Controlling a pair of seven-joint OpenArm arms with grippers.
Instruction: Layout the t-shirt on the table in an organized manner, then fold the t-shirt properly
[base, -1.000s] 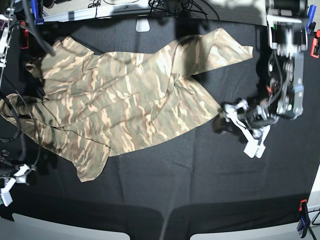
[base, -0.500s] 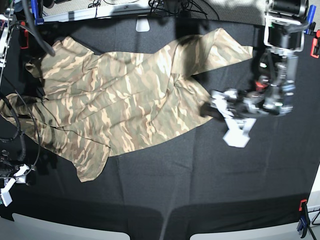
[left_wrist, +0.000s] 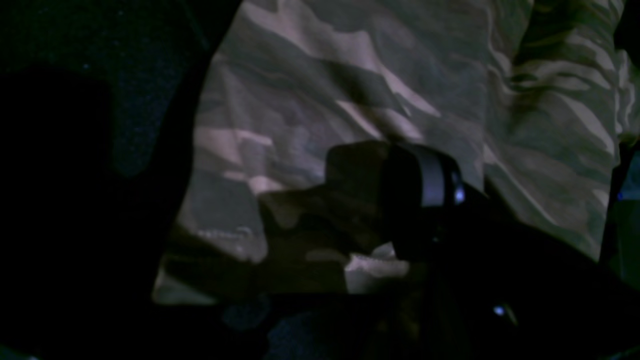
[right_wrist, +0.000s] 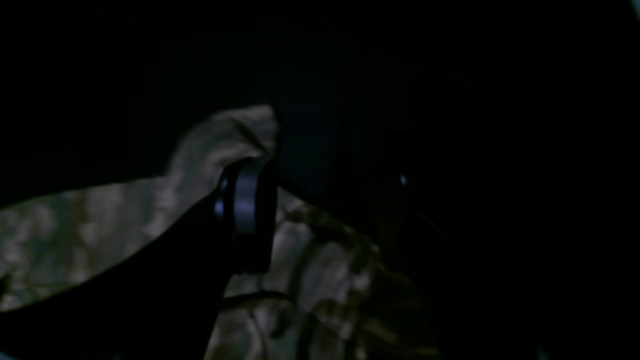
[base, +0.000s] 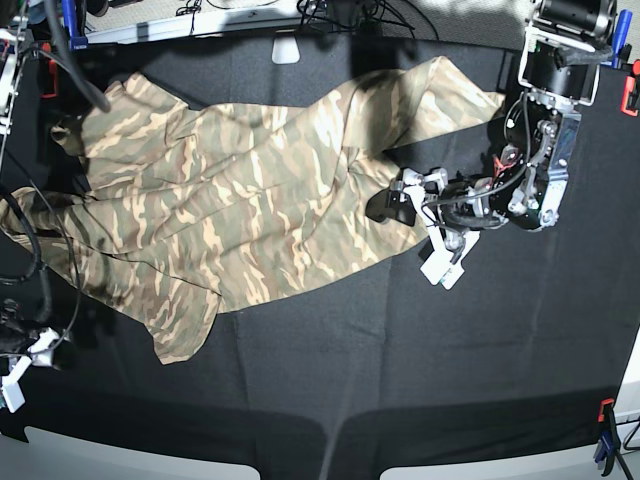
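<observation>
Jaws part open, the left gripper (base: 425, 225) hangs over the near edge of the rumpled camouflage-print t-shirt (base: 240, 210) on the black-cloth table (base: 400, 370), seemingly to grab it; the right gripper's (base: 15, 375) jaw state is unclear.

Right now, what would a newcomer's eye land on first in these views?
The camouflage t-shirt, sprawled rumpled and unfolded across the left and middle of the black table. Next, the left gripper, jaws part open, at the shirt's right edge. The right gripper is raised at the table's left edge.
</observation>
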